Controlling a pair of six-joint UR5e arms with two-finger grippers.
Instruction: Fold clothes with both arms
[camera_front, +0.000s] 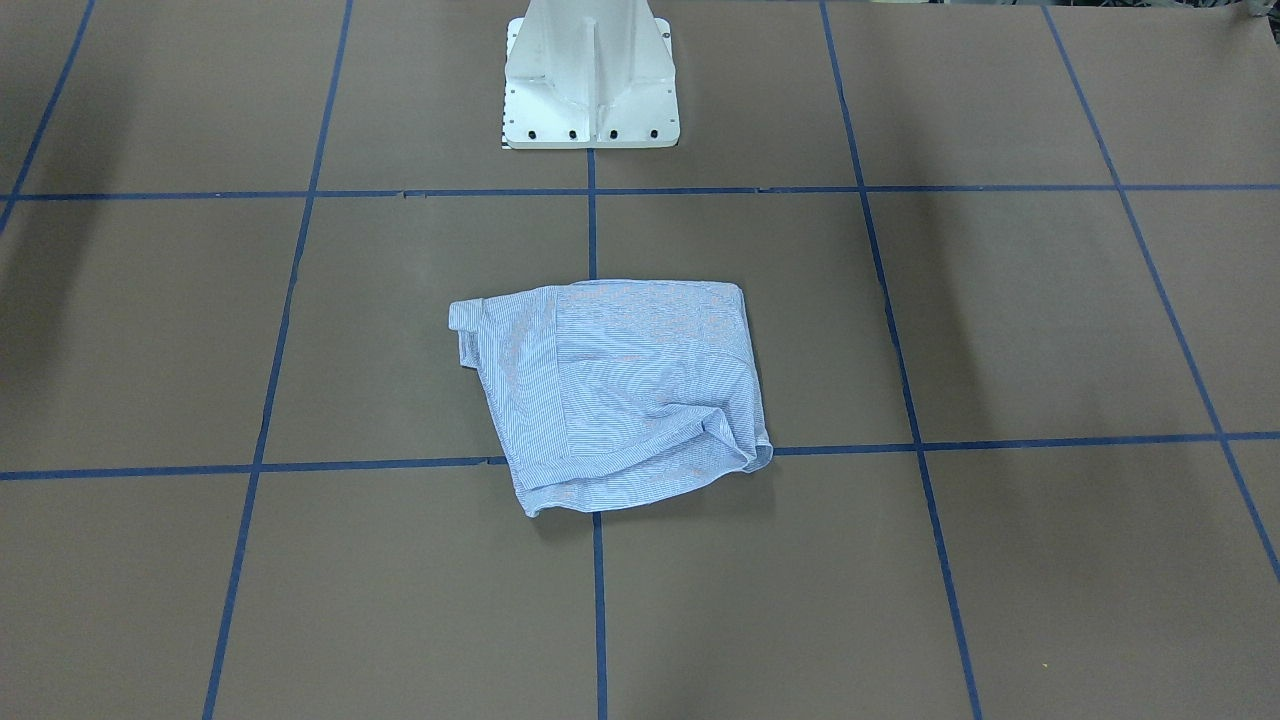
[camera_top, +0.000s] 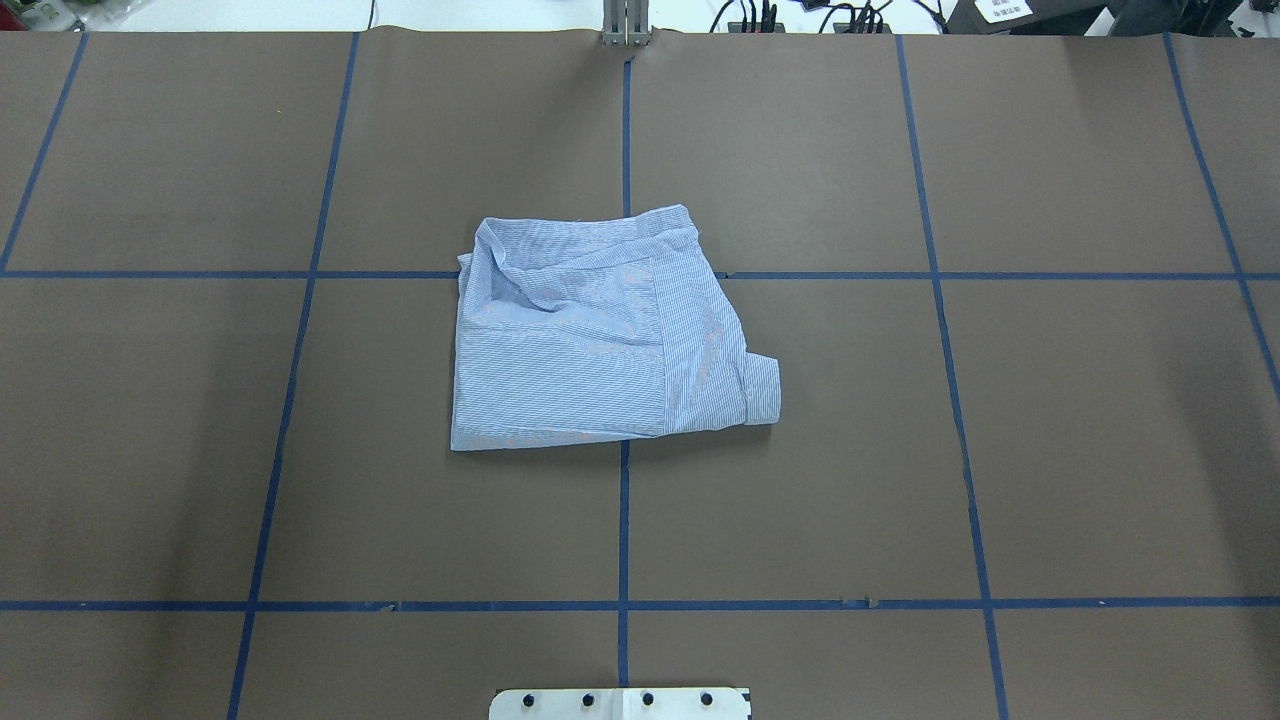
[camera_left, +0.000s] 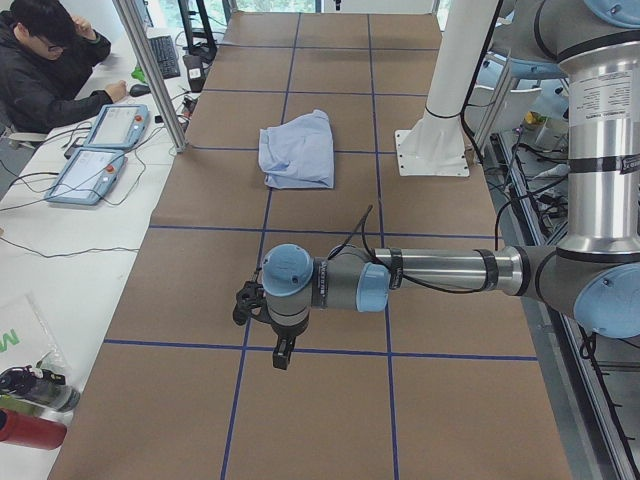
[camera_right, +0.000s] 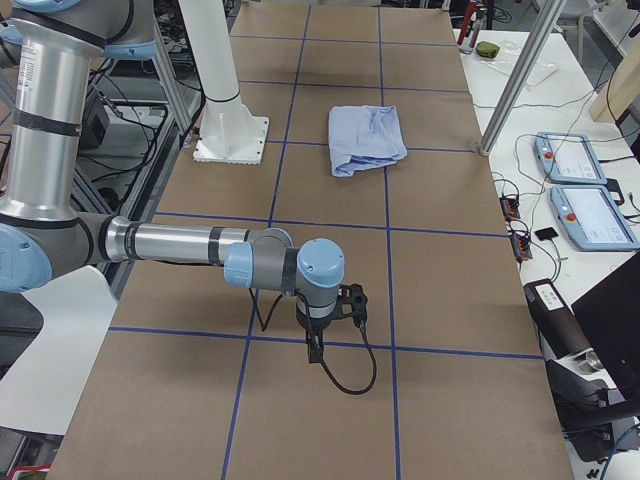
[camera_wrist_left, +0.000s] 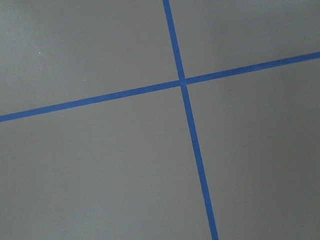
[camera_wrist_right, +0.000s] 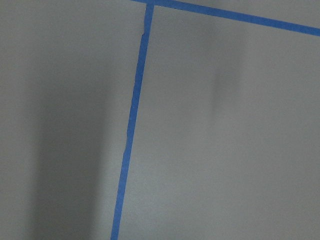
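Smack in the middle of the counter (camera_top: 1050, 450) sits the shirt (camera_top: 600, 330), right over a crossing of the blue tape lines (camera_top: 623, 520) and straight out from the white pedestal base (camera_front: 590, 90). It's folded down to a compact, roughly square packet, so I'd call this task basically at the finish line.

Both arms are parked way out at the ends of the counter, well apart from the cloth. The left end effector (camera_left: 283, 352) and right end effector (camera_right: 314, 348) only show up in the side views, so honestly I can't tell how far open either one is. Neither has hold of the shirt, that much is clear. Both wrist cameras see nothing but bare counter and tape.

If there's any step left, it's tidying. One cuff (camera_top: 765, 390) pokes out on the robot's right side, toward the near corner, and the far corner on the robot's left looks bunched and puffy. To do it well, I'd guess:

- right arm (camera_right: 180, 243) pinches just the cuff, not the layers under it, and tucks it inward
- left arm (camera_left: 440, 270) presses the opposite edge so the packet doesn't slide
- keep moves low and slow, since thin cotton like this probably drags and unfolds easily
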